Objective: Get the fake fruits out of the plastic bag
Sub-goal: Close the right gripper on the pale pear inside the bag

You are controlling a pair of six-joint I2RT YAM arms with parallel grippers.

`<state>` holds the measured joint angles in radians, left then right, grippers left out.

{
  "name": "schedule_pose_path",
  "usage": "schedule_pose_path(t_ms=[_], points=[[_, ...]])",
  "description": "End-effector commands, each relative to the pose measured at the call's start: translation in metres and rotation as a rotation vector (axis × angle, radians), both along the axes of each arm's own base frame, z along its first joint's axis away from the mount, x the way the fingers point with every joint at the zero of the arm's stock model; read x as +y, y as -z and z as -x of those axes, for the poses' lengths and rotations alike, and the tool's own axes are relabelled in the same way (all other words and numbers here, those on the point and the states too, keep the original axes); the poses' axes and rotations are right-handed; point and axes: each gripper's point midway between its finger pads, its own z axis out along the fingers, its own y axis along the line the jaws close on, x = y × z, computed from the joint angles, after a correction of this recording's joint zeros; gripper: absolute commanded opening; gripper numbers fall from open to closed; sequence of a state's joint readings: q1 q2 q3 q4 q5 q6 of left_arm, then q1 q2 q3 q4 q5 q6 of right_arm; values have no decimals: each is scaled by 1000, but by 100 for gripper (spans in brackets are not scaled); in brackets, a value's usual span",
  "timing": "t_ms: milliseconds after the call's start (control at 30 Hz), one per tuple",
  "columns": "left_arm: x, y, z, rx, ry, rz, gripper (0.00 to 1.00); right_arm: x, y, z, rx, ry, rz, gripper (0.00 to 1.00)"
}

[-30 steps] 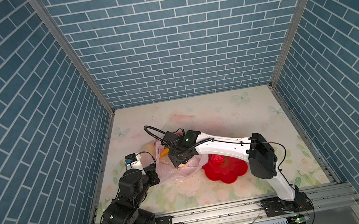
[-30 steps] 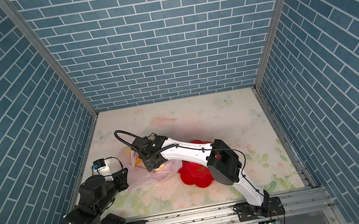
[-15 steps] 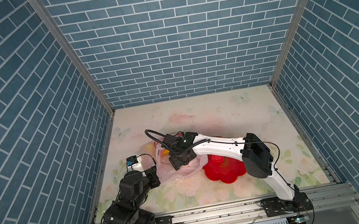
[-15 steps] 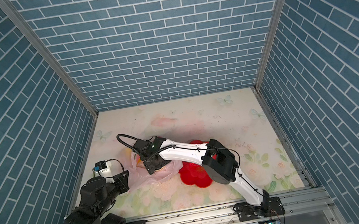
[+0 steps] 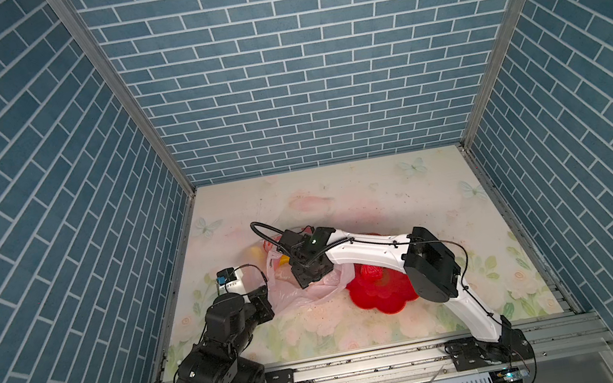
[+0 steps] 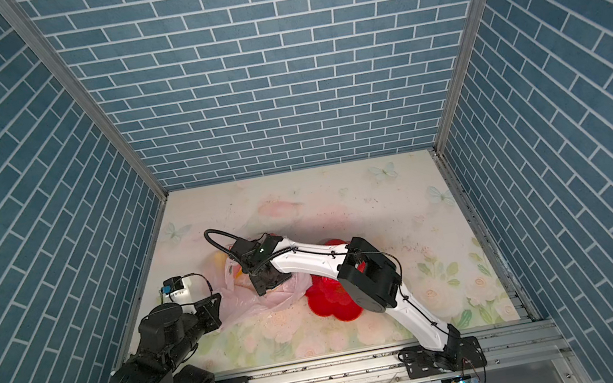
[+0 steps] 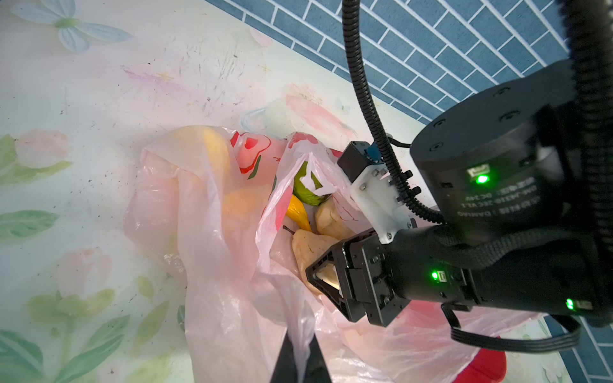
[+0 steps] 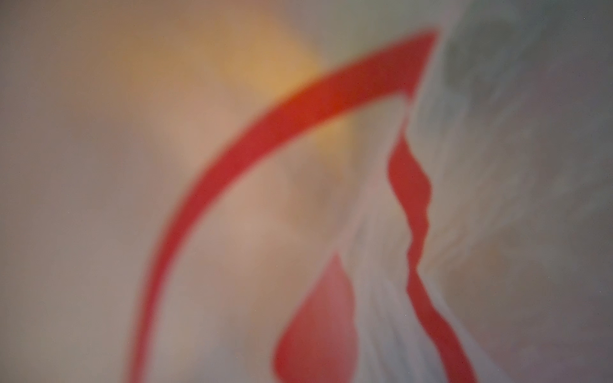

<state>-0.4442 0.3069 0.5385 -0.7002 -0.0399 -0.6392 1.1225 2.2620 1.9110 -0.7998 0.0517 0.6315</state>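
The pink plastic bag (image 5: 300, 292) (image 6: 250, 303) lies crumpled left of centre, its mouth open in the left wrist view (image 7: 215, 265). Inside it I see fake fruits: a green one (image 7: 306, 189), a yellow banana (image 7: 298, 212) and two cream ones (image 7: 308, 245) (image 7: 328, 215). My left gripper (image 5: 265, 296) (image 6: 214, 302) (image 7: 300, 358) is shut on a fold of the bag's near edge. My right gripper (image 5: 308, 276) (image 6: 265, 283) (image 7: 326, 282) reaches into the bag's mouth against the nearer cream fruit; its grip is hidden. The right wrist view shows only blurred bag film (image 8: 298, 199).
A red flower-shaped dish (image 5: 381, 298) (image 6: 332, 304) (image 7: 487, 368) sits right of the bag, partly under the right arm. The left wall runs close beside the left arm. Floral table surface stretches behind and to the right of the bag.
The right gripper has shifted slightly lower into the bag and its elbow has moved a little left. The left gripper has kept its hold on the bag.
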Motion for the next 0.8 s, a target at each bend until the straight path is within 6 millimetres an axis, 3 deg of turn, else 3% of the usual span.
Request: schedule_pose_path(t_ms=[0,100,300,467,500,767], points=[[2,7,2,18,-3,-12,7,-5,7,-6,-3,32,2,55],[3,6,2,17,-5,-16,7,-3,2,-7,-11,25,-11,45],[3,2,2,7,-8,-15,7,-1,-19,-10,-41,14,-46,35],[2,-2,0,0,-5,-7,7,2,-28,-12,-51,11,-68,30],[2,-3,0,-2,-5,-6,7,3,-46,-13,-68,9,-100,29],[0,-9,-6,1,-7,-19,7,3,-81,-13,-113,-31,-142,27]])
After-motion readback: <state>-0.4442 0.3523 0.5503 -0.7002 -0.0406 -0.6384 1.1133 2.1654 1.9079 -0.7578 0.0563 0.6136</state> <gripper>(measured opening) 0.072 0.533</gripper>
